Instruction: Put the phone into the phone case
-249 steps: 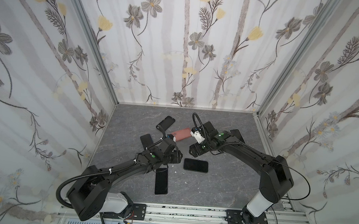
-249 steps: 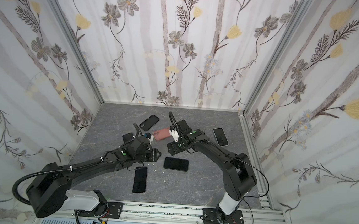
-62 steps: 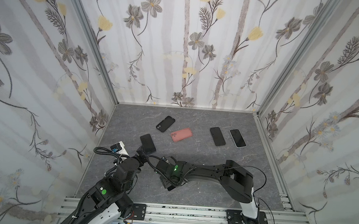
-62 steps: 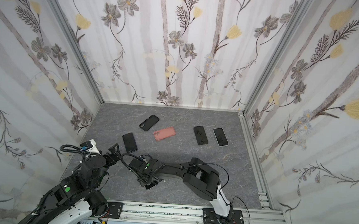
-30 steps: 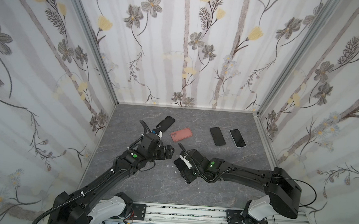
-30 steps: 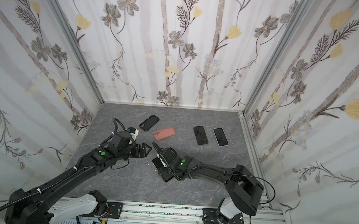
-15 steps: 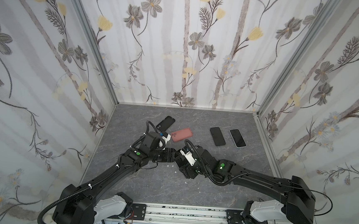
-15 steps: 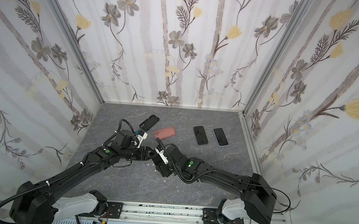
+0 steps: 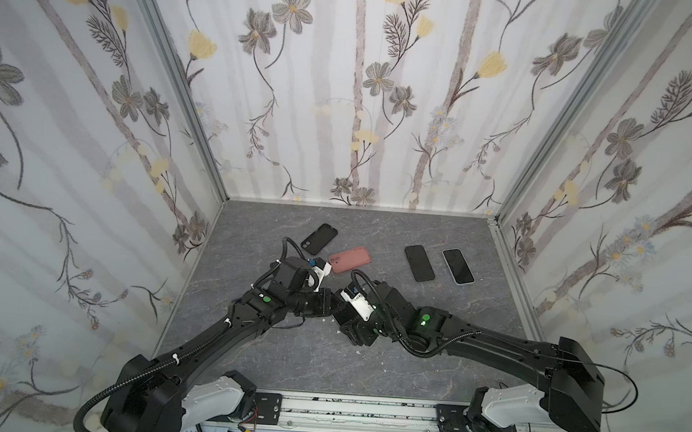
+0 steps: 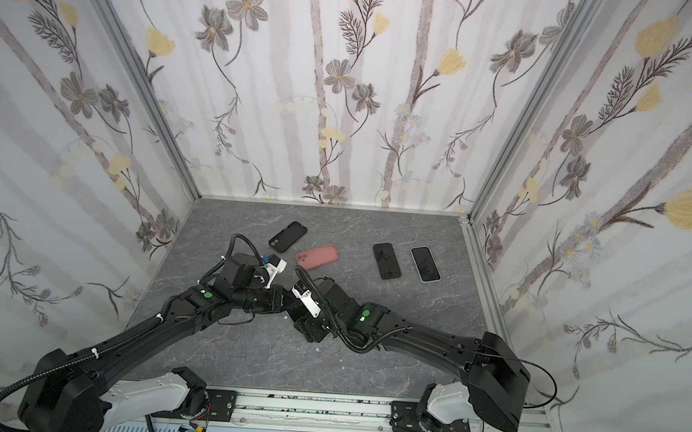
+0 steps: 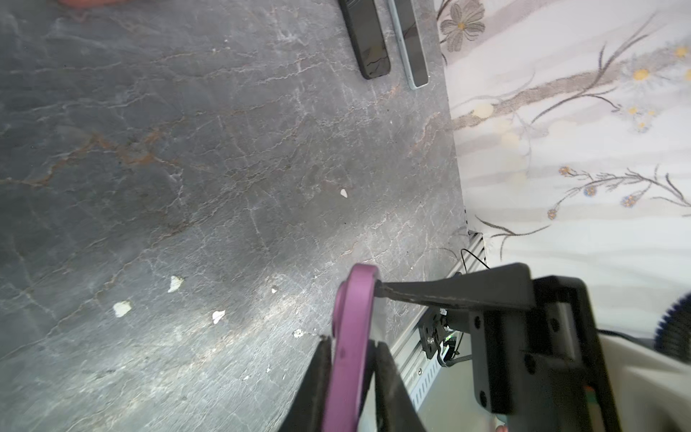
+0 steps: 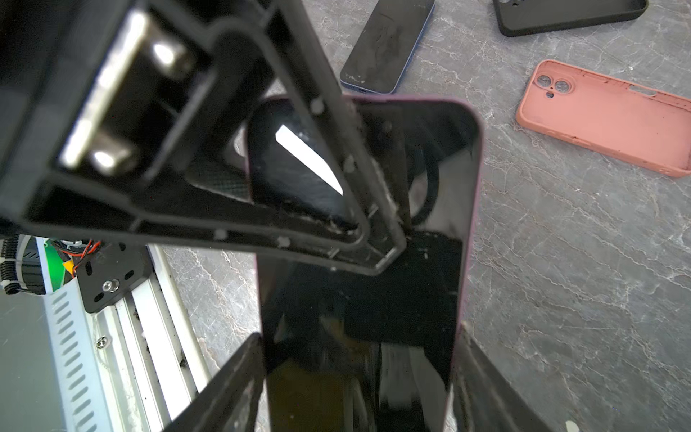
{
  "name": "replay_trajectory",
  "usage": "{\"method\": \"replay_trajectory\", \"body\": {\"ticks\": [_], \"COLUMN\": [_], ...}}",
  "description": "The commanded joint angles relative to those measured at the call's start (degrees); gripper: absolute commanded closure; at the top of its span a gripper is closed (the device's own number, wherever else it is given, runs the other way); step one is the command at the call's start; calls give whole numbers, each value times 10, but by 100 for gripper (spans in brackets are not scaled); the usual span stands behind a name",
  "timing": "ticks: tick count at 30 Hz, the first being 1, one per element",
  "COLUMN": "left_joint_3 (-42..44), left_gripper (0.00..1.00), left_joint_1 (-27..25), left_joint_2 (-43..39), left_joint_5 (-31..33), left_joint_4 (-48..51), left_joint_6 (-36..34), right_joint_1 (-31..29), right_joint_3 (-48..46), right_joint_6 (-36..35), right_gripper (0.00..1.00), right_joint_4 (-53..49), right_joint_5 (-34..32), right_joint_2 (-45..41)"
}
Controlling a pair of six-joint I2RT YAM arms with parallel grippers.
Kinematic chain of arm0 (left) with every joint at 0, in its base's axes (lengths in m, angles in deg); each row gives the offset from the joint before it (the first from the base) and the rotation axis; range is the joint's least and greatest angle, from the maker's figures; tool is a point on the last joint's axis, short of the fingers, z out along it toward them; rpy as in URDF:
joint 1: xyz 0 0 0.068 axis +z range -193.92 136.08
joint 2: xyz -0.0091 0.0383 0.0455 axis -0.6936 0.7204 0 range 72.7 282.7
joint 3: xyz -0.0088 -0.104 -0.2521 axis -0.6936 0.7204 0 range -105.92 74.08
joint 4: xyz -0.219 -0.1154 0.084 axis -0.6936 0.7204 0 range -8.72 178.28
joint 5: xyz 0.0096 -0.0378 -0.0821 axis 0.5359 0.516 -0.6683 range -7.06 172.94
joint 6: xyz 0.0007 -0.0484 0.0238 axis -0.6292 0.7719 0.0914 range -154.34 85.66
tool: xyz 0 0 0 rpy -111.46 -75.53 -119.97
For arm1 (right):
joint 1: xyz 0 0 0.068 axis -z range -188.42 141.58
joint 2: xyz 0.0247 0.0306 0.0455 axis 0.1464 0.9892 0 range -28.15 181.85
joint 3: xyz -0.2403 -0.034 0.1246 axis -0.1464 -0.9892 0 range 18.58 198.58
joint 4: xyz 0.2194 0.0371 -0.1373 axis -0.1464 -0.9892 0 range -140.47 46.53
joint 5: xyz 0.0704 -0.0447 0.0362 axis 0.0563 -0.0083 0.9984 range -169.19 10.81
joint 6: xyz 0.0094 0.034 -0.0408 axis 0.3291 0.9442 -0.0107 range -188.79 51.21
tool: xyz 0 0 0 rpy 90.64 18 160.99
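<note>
A phone [image 12: 359,299] with a black screen and a purple rim hangs above the table's middle, held by both grippers. My right gripper [image 12: 361,331] is shut across its width at one end. My left gripper [image 11: 351,342] is shut on the thin purple edge [image 11: 349,336] at the other end. In both top views the two grippers [image 9: 329,305] [image 9: 349,327] meet tip to tip and hide the phone. A pink phone case [image 9: 351,259] lies open side up just behind them. A black phone case [image 9: 319,239] lies further back left.
Two dark phones [image 9: 419,262] [image 9: 458,266] lie side by side at the back right. A blue-edged phone [image 12: 387,48] lies near the cases; the left arm hides it in the top views. Small white flecks [image 11: 121,308] dot the grey table. Walls close in on three sides.
The left gripper has closed on the phone's edge. It stood open beside the right gripper half a second ago. The right gripper has kept its hold.
</note>
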Motion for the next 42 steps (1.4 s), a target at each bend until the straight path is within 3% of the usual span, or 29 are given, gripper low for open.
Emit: {"method": "replay_trajectory", "body": {"ticks": [1, 6, 9, 11, 12, 18, 25, 29, 33, 35, 39, 42], "left_joint_3": [1, -6, -16, -29, -40, -100, -99, -72, -51, -47, -37, -17], "left_gripper": [100, 100, 100, 100, 100, 100, 100, 100, 100, 100, 100, 100], "left_joint_1": [1, 1, 2, 2, 2, 5, 5, 5, 5, 5, 5, 5], "left_joint_2": [-6, -13, -27, -41, -50, -103, -197, -254, -292, -300, -311, -324], "left_joint_5": [16, 49, 89, 126, 145, 271, 366, 373, 387, 389, 364, 337], "left_joint_4": [-17, -9, -6, -2, 2, 33, 0, -75, -134, -150, -197, -251], "left_joint_6": [13, 22, 36, 44, 47, 57, 69, 74, 73, 70, 71, 86], "right_joint_1": [-2, -2, -2, -2, -2, 5, 27, 36, 50, 55, 59, 59], "right_joint_3": [9, 15, 26, 40, 48, 75, 59, 6, -58, -55, -14, 4], "right_joint_6": [2, 22, 49, 62, 70, 120, 142, 212, 230, 232, 213, 214], "right_gripper": [48, 46, 28, 1, 0, 0, 0, 0, 0, 2, 16, 19], "right_joint_4": [52, 76, 92, 99, 103, 169, 294, 393, 524, 518, 441, 426], "right_joint_5": [9, -11, -33, -48, -56, -101, -48, -51, 33, 56, 104, 122], "right_joint_2": [2, 1, 3, 2, -1, -41, -100, -142, -183, -191, -178, -170]}}
